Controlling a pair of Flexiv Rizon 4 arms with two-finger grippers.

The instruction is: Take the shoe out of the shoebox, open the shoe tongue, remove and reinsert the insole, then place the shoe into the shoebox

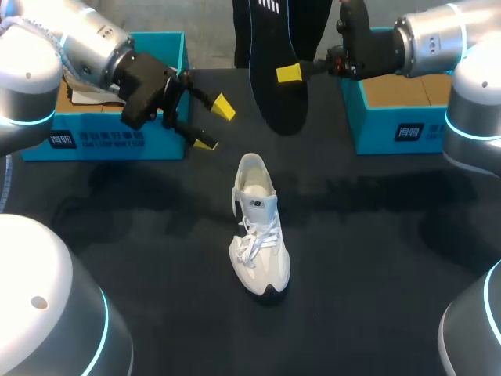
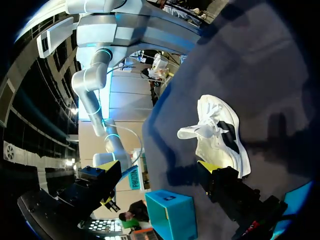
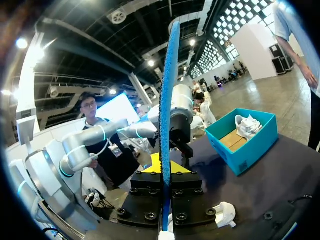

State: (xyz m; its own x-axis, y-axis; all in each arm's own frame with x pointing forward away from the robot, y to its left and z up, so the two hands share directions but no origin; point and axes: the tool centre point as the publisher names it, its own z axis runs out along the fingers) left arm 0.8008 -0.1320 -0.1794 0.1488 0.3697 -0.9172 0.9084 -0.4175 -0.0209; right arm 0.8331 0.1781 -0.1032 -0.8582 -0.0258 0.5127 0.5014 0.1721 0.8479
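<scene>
Right fingers (image 1: 288, 73) clamped on the insole (image 1: 278, 106), which hangs in the air behind the shoe (image 1: 260, 235). Left fingers (image 1: 223, 106) apart, holding nothing, behind-left of the shoe, beside the left shoebox (image 1: 102, 141). Shoe upright on the bench (image 1: 376, 258), outside the box.
</scene>
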